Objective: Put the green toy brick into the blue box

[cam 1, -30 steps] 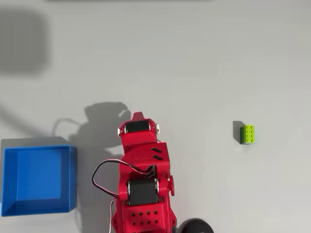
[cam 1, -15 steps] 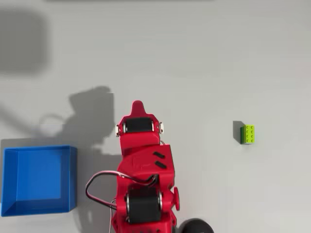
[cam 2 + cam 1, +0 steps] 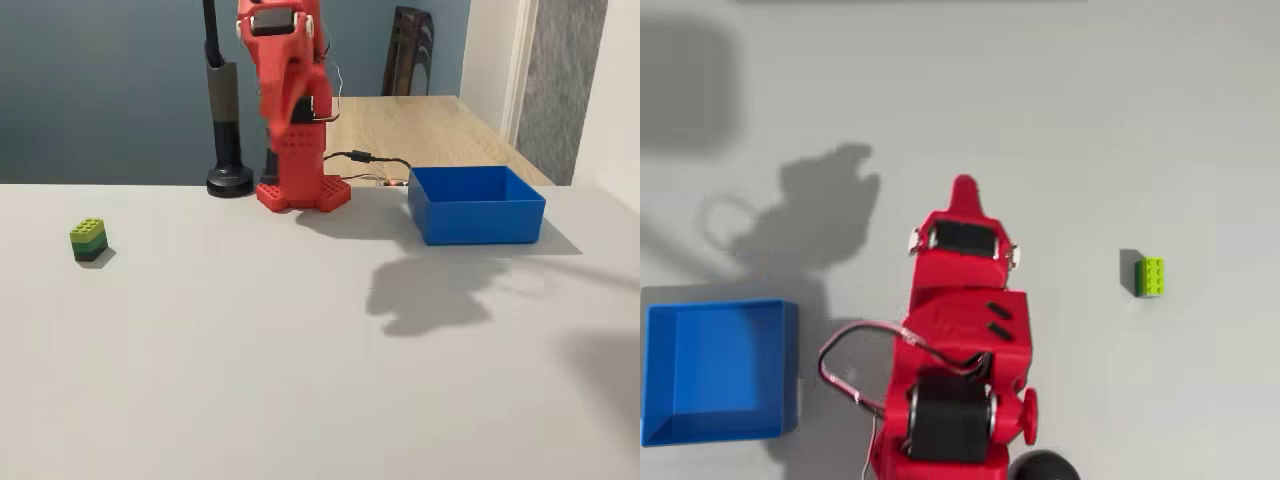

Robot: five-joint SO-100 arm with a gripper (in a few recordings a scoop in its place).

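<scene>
The green toy brick (image 3: 1151,276) lies alone on the grey table at the right of the overhead view, and at the left in the fixed view (image 3: 88,238). The blue box (image 3: 720,306) stands with nothing in it at the lower left of the overhead view, and at the right in the fixed view (image 3: 480,222). My red arm (image 3: 290,90) rises from its base between the two. The gripper (image 3: 963,188) points up the picture as one narrow tip, shut on nothing, well left of the brick.
A black post on a round foot (image 3: 228,150) stands beside the arm's base. A cable (image 3: 845,375) loops out toward the box. The arm's shadow falls on the table above the box. A wooden table (image 3: 420,120) lies behind.
The arm has risen and swung toward the right of the overhead view, so its tip sits higher in the picture. Brick and box have not moved.
</scene>
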